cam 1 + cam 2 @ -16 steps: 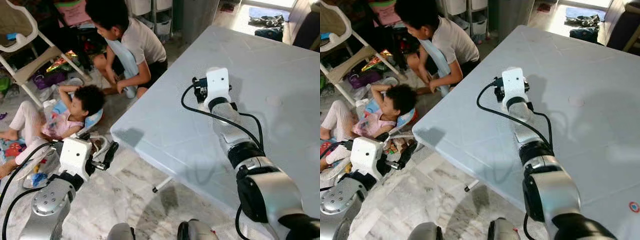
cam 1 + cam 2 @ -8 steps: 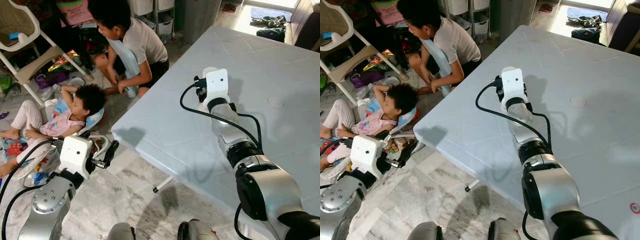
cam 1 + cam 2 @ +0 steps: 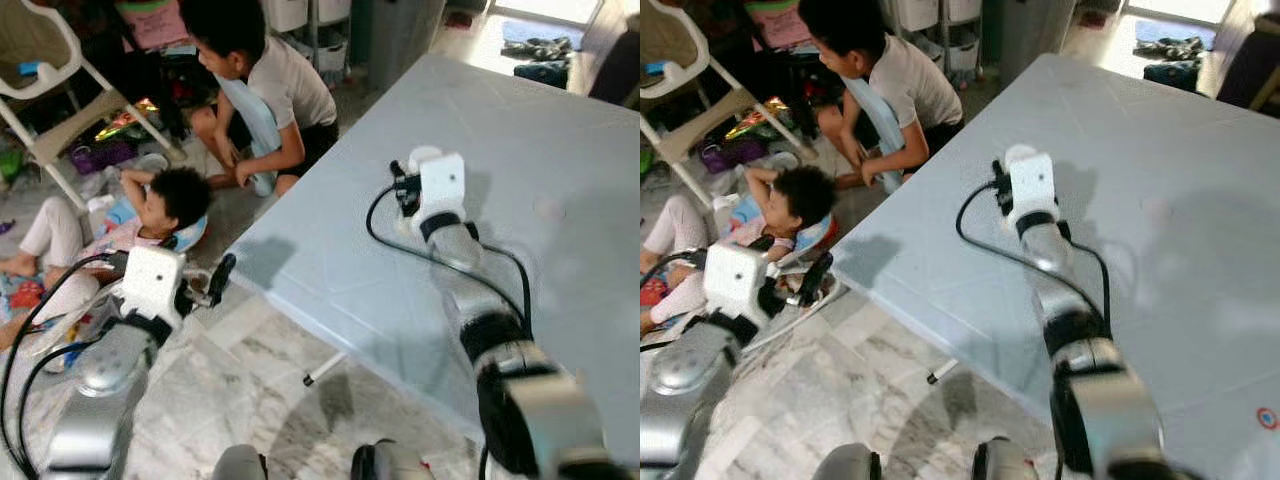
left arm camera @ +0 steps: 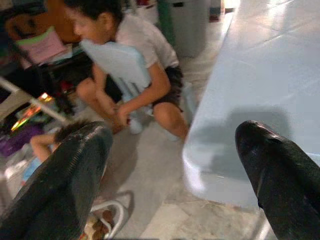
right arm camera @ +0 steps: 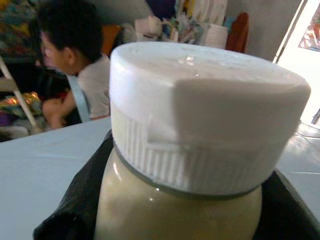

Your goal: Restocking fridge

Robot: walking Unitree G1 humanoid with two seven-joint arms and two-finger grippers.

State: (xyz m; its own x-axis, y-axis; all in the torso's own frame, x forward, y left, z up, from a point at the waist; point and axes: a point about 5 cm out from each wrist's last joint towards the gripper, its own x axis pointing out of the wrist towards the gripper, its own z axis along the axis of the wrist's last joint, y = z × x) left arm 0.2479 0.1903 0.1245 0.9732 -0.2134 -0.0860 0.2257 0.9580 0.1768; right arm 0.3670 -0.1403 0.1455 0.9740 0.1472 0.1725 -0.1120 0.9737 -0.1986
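A bottle (image 5: pixel 200 125) of cream-coloured liquid with a white ribbed cap is clamped between the black fingers (image 5: pixel 75 210) of my right gripper (image 3: pixel 412 180). That gripper is held over the pale blue table (image 3: pixel 560 110), near its left side, and the cap (image 3: pixel 421 156) peeks out past the white wrist housing. Low on the left, my left gripper (image 3: pixel 219 277) hangs open above the marble floor beside the table's corner (image 4: pixel 205 175). Nothing lies between its fingers (image 4: pixel 65 185).
A person (image 3: pixel 270 80) crouches on the floor by the table's far left edge. A child (image 3: pixel 150 210) lies on the floor close to my left gripper. A folding chair (image 3: pixel 50 100) and clutter stand at the back left. A table leg (image 3: pixel 325 370) angles underneath.
My left arm has lifted a little and edged toward the table corner. My right arm with the bottle has shifted slightly nearer to me. The picture is blurred.
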